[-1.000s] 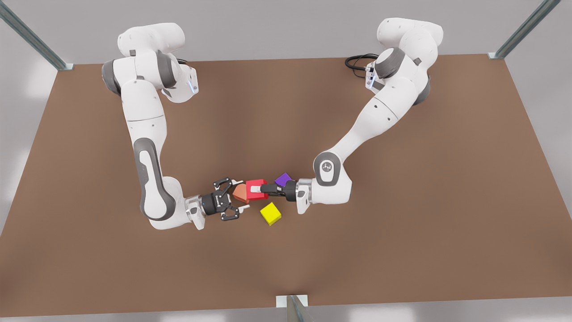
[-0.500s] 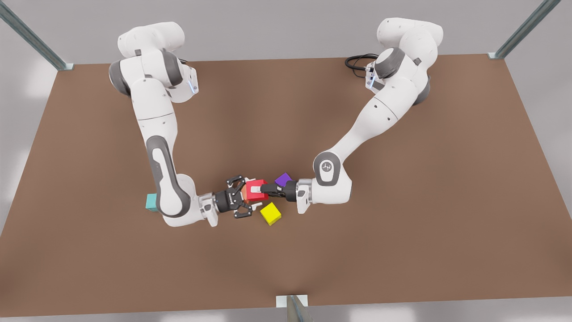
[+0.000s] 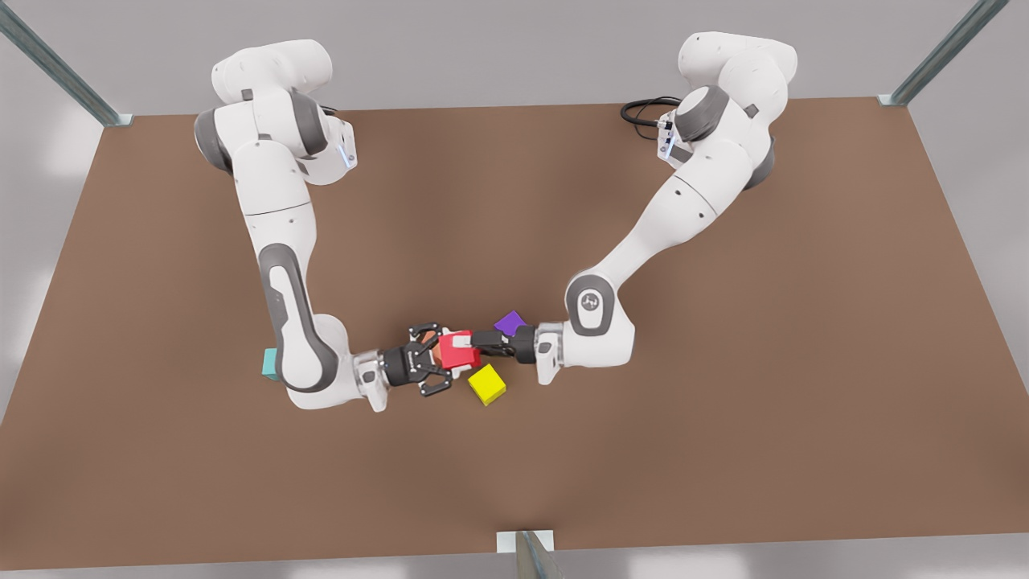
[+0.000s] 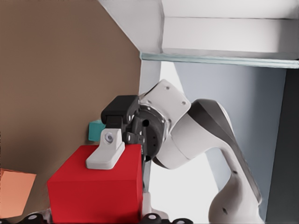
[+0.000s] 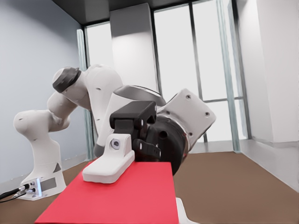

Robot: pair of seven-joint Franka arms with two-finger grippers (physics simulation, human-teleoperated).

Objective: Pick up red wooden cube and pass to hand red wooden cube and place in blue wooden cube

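The left gripper (image 3: 476, 339), reaching in from the front view's right, held the red wooden cube (image 3: 457, 351) between its closed fingers, above the surface (image 3: 723, 418). The right gripper (image 3: 440, 359) stood at the cube's other side; its fingers were closed on it too. The blue wooden cube (image 3: 268, 363) lay behind the right arm's elbow.

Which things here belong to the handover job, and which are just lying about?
In the job: red cube, held by the left gripper; right gripper, fingers closed on it; teal cube, the target.
Lying about: purple cube, yellow cube, salmon cube.
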